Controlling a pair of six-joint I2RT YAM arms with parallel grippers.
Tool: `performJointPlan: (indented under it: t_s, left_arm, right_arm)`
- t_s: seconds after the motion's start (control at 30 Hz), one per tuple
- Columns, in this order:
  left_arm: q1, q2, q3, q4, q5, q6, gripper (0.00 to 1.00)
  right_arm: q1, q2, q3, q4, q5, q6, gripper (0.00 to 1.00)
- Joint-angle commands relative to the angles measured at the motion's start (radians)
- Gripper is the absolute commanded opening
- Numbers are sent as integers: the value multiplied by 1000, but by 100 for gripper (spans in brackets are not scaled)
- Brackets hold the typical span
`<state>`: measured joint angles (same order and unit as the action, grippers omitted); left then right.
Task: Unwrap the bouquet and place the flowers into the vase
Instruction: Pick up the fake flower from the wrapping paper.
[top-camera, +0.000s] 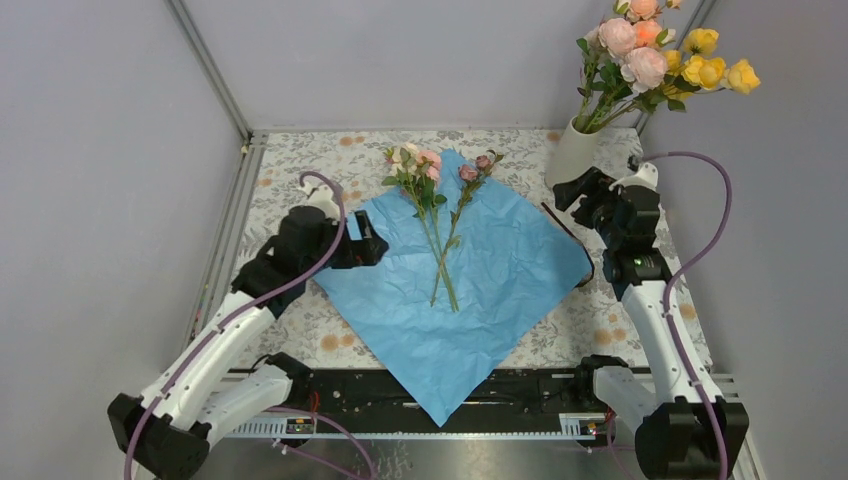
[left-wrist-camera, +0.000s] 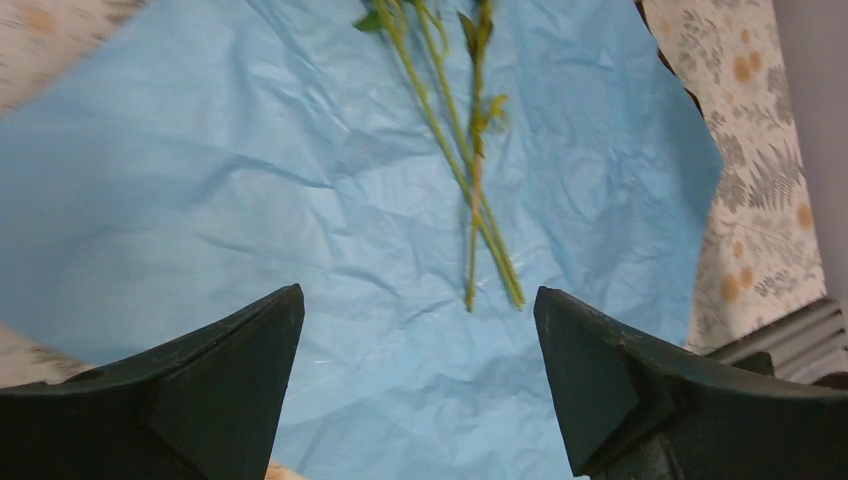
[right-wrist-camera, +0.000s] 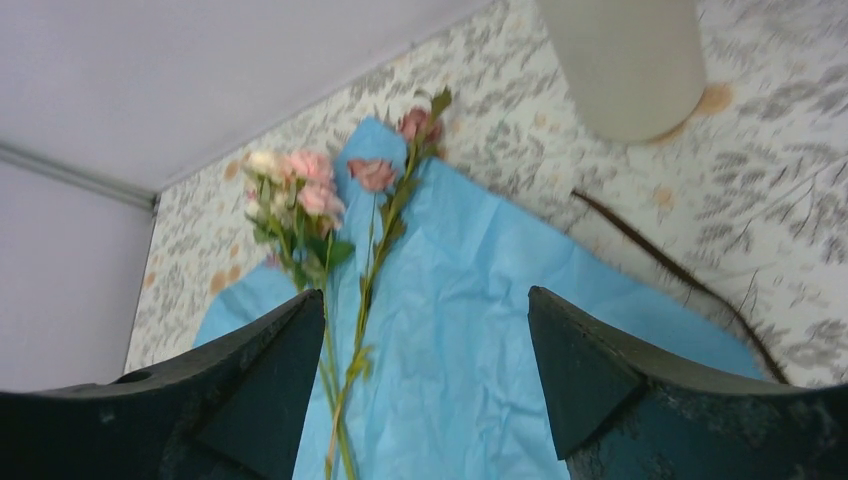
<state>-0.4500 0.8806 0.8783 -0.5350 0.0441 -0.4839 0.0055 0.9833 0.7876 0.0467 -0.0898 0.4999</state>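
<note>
The bouquet lies unwrapped. Its blue paper (top-camera: 480, 290) is spread flat on the table, and the dark ribbon (top-camera: 560, 220) lies loose at its right edge. Three flowers (top-camera: 430, 175) with pink and cream heads rest on the paper, their stems (left-wrist-camera: 470, 190) crossing. The cream vase (top-camera: 572, 152) stands at the back right and holds several pink and yellow roses (top-camera: 660, 55). My left gripper (top-camera: 378, 247) hovers open over the paper's left corner, short of the stem ends. My right gripper (top-camera: 572, 190) is open just in front of the vase (right-wrist-camera: 625, 65), holding nothing.
A floral-print tablecloth (top-camera: 300, 170) covers the table, framed by metal rails (top-camera: 225, 240) and grey walls. The paper's near corner hangs over the black base rail (top-camera: 500, 390) between the arms. In the right wrist view the ribbon (right-wrist-camera: 670, 265) curves along the paper (right-wrist-camera: 470, 300).
</note>
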Motion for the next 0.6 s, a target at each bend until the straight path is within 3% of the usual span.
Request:
performJointPlan:
  t_s: [0.0,0.13,0.27,0.5,0.57]
  left_arm:
    - [-144,60,-55,200,-76,-154,91]
    - [-286,225,-29,289,-164,-163,89]
    - [-389,398,50,312,-228,-139,80]
    - [-455,641,173,275,-302,-101,56]
    - [-457,686,184,268,-300,-103,54]
  right_arm:
    - [1,-72,-56,-136,-153,21,80]
    - [1,-132,-127,-160,-209,31,80]
    - [1,-168,-177,-175,-244,32,79]
    - [1,-179,-220,-175,-287,40,78]
    - [1,-179,-224,-174,-292,40,78]
